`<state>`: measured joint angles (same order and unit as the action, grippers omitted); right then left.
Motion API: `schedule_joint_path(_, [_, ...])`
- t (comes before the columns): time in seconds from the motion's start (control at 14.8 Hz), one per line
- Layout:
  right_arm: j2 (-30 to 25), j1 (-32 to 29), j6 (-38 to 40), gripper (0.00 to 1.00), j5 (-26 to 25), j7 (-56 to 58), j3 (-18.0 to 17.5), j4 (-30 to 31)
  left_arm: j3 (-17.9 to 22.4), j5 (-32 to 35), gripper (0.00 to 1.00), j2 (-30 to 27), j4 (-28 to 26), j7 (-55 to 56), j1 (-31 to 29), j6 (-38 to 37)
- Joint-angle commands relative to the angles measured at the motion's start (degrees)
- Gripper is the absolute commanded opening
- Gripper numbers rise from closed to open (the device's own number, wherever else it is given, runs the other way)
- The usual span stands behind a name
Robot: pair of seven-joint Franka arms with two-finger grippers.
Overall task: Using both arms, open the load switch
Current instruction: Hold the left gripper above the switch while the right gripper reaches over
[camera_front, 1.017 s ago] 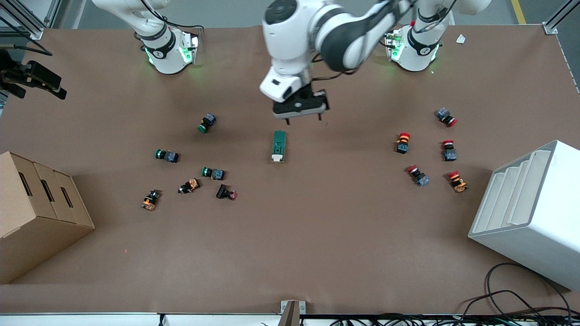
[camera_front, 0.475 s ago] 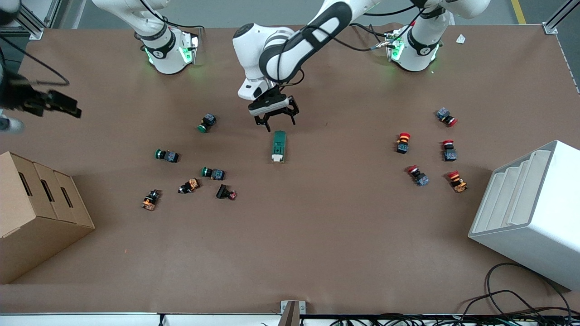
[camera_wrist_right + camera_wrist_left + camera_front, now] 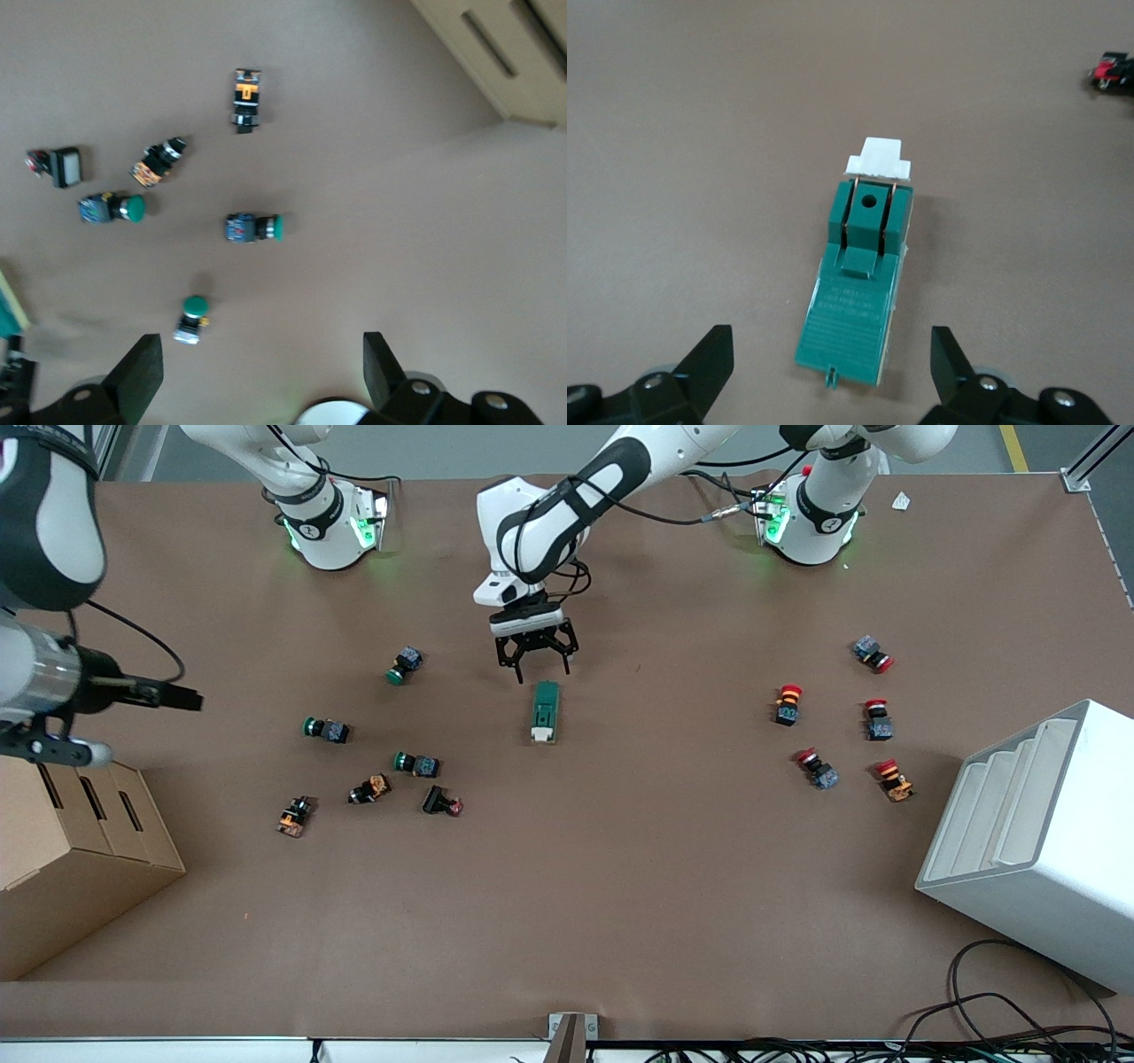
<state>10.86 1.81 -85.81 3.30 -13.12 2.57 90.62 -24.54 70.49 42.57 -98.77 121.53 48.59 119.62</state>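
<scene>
While spread wide, left pincer (image 3: pixel 534 662) hangs just at 12 o'clock end of load switch (image 3: pixel 545 711), not touching. Lying flat mid-worktop (image 3: pixel 620 868), white slider end at 6 o'clock. Right pincer (image 3: pixel 257 376) up over right arm's end of worktop, fingers (image 3: pixel 137 372) apart, nothing held. Green push buttons (image 3: pixel 327 730) scattered around 9 o'clock of switch, red ones (image 3: pixel 788 703) around 3 o'clock.

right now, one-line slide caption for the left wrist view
Open left gripper poised just above the dark green rectangular load switch, white slider end outward.
</scene>
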Motion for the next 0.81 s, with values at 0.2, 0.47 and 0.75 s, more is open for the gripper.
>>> schedule_joint_path(0.2, [6.7,7.4,-2.77,1.0,7.59,-27.27,-0.29,-0.79,0.1,19.4,0.98,3.74,-3.36,19.61,-0.33,1.4])
schedule_joint_path(0.47, [11.63,13.82,-6.9,1.0,10.76,-44.32,-0.29,-1.5,0.54,27.05,0.99,5.15,-4.77,20.67,-0.59,0.7])
schedule_joint_path(0.75, [18.82,21.98,-8.58,1.0,12.78,-62.25,-0.29,-6.4,0.63,27.68,0.99,6.73,-4.59,22.44,-0.16,-0.34])
